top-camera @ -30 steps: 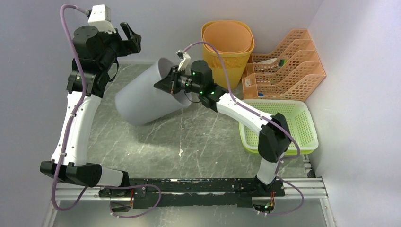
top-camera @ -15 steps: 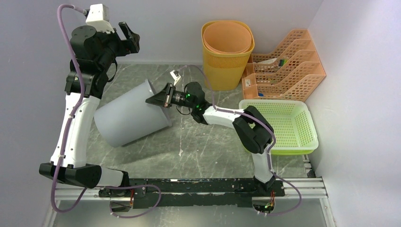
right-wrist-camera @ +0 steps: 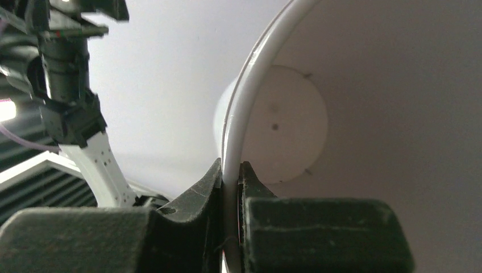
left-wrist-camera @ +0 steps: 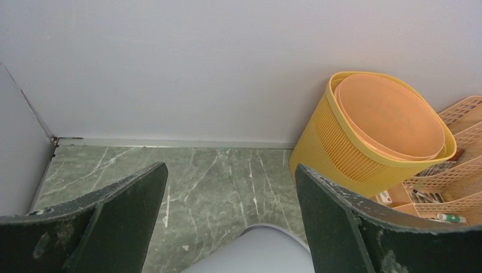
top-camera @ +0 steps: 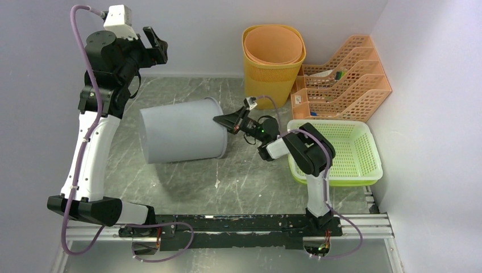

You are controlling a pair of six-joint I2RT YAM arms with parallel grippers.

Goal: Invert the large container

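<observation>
The large grey container point(top-camera: 179, 131) lies on its side on the marble floor, its open mouth facing right. My right gripper point(top-camera: 223, 121) is shut on the container's rim point(right-wrist-camera: 232, 148), one finger inside and one outside; the pale inside and round bottom of the container point(right-wrist-camera: 295, 125) fill the right wrist view. My left gripper point(top-camera: 154, 41) is open and empty, held high near the back wall, well above the container. In the left wrist view the container's curved side point(left-wrist-camera: 256, 253) shows low between the fingers point(left-wrist-camera: 122, 210).
A yellow mesh bin holding an orange bin point(top-camera: 274, 57) stands at the back. An orange file rack point(top-camera: 341, 77) sits to its right. A green basket point(top-camera: 341, 151) lies at the right, close to my right arm.
My right gripper has swung the container down and to the right, from tilted with its rim raised to lying flat on its side. The right arm has folded low. The left arm stayed still.
</observation>
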